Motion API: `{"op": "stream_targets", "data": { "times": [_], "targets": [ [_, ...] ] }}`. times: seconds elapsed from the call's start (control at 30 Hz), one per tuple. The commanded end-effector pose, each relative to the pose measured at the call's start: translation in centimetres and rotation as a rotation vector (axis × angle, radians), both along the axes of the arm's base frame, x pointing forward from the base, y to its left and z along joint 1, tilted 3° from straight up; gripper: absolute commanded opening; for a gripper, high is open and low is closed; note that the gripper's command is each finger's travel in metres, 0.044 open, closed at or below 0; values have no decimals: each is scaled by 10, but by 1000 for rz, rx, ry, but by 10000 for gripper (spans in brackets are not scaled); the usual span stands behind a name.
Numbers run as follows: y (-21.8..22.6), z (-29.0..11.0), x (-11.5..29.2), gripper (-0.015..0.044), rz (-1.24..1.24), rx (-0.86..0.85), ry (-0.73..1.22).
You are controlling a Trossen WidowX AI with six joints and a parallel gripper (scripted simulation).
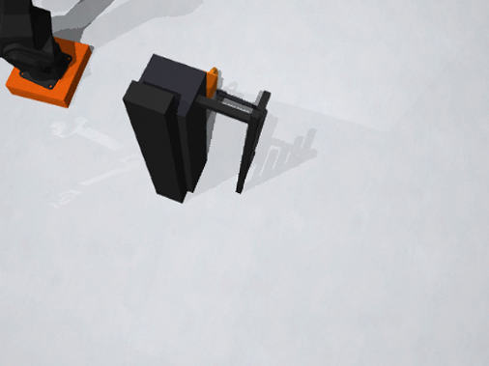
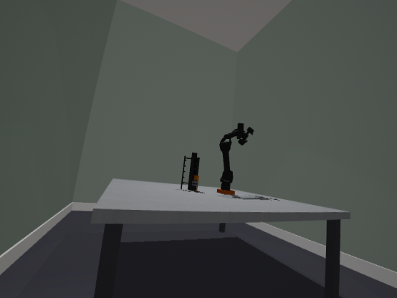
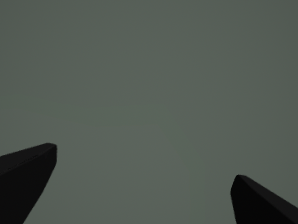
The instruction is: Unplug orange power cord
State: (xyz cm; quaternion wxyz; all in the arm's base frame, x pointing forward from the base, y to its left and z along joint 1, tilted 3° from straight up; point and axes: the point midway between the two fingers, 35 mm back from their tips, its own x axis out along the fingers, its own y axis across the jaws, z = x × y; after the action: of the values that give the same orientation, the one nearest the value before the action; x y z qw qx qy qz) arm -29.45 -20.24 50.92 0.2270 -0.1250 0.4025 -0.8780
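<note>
The power strip (image 1: 165, 136) (image 2: 194, 166) is a tall black block standing upright on the table. An orange plug (image 1: 212, 80) (image 2: 195, 178) sits on its side, low down. A thin black ladder-like frame (image 1: 250, 142) (image 2: 183, 172) stands next to the strip, joined to it by bars near the plug. My gripper (image 2: 246, 136) (image 3: 147, 169) is open and empty. It is held high in the air on the far side of my arm's base from the strip, far from the plug. The wrist view shows only the two fingertips against the grey-green wall.
My arm (image 2: 226, 161) stands on an orange base plate (image 1: 72, 83) (image 2: 226, 192) beside the strip. Faint pale marks (image 1: 83, 132) lie flat on the grey table (image 2: 150, 204). The walls stand well back from the table.
</note>
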Motion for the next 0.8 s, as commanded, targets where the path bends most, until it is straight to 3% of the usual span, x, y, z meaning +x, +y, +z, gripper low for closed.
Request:
{"op": "stream_targets", "data": {
  "times": [0.0,0.27,0.77],
  "targets": [
    [-1,0,0,374,2,0,0],
    [-45,-7,31,164,155,19,-6],
    [-129,-24,131,160,517,67,-8]
  ]
}}
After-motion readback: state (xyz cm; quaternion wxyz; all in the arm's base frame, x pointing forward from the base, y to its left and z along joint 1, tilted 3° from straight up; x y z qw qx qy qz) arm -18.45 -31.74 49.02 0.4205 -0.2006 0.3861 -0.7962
